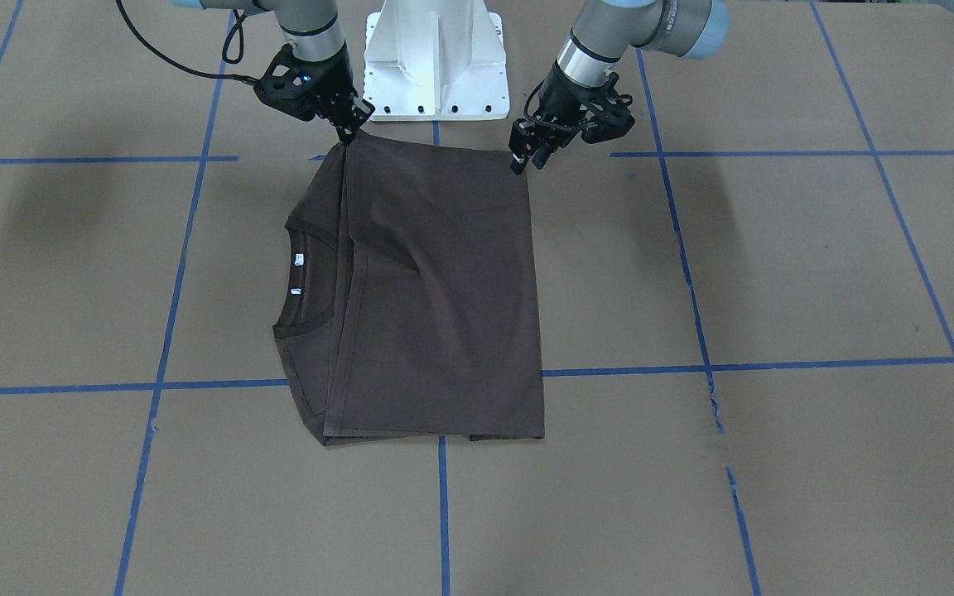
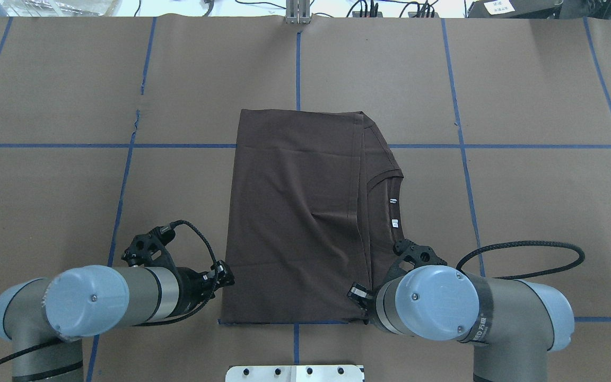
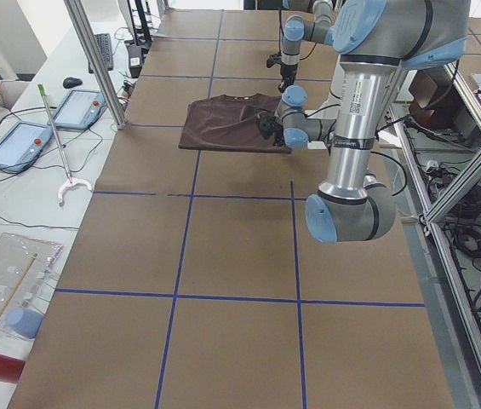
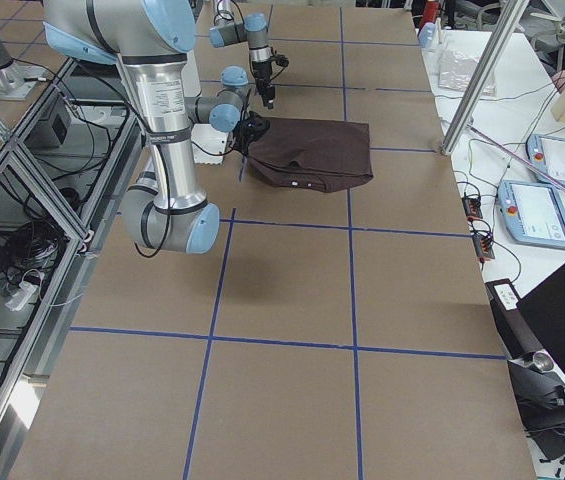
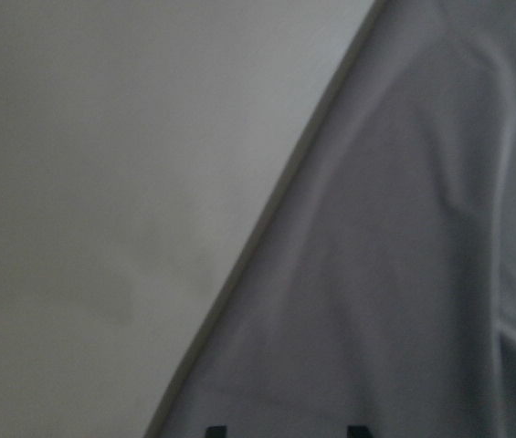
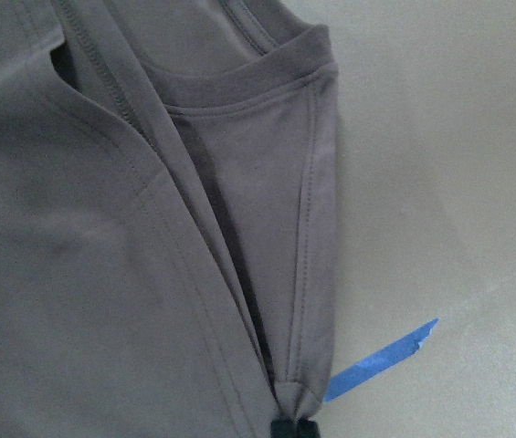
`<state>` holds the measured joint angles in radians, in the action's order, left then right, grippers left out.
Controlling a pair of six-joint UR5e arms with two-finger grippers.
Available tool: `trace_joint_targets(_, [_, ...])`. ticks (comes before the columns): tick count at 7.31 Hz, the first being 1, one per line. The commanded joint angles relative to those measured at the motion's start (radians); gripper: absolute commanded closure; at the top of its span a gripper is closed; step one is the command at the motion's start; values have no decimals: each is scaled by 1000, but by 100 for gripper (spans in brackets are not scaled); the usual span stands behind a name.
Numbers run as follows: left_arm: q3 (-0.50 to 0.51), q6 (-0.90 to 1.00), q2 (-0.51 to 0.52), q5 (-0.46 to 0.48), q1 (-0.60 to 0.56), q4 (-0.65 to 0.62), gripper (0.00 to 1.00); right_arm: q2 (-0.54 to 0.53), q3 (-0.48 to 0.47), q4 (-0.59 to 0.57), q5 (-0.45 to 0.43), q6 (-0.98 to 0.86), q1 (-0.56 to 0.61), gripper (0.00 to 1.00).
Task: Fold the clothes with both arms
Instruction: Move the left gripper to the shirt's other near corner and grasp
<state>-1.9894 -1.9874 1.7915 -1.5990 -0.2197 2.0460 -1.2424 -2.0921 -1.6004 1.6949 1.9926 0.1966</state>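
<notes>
The dark brown T-shirt (image 1: 436, 290) lies folded flat on the brown table, with its collar (image 1: 303, 281) and white neck tags (image 1: 298, 259) showing at the robot's right side. My right gripper (image 1: 350, 135) is shut on the shirt's near right corner. The right wrist view shows the fabric (image 6: 84, 228) bunched at the closed fingertips (image 6: 294, 427). My left gripper (image 1: 522, 161) is at the shirt's near left corner, jaws apart over the fabric edge (image 5: 404, 228). From overhead the shirt (image 2: 295, 212) lies between the left gripper (image 2: 226, 276) and the right gripper (image 2: 357, 293).
The white pedestal base (image 1: 436, 58) stands just behind the shirt's near edge. Blue tape lines (image 1: 444, 497) cross the table. Tablets (image 3: 19, 141) and a reach stick (image 3: 57, 145) lie on a side bench beyond the table's far edge.
</notes>
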Motion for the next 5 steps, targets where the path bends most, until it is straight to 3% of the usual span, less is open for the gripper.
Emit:
trace_joint_targets(1, [-3, -33, -11, 42, 63, -35, 46, 0, -6, 0, 0, 0, 0, 100])
trace_joint_targets(5, [17, -33, -1, 40, 102, -40, 47, -2, -13, -1, 0, 0, 1, 100])
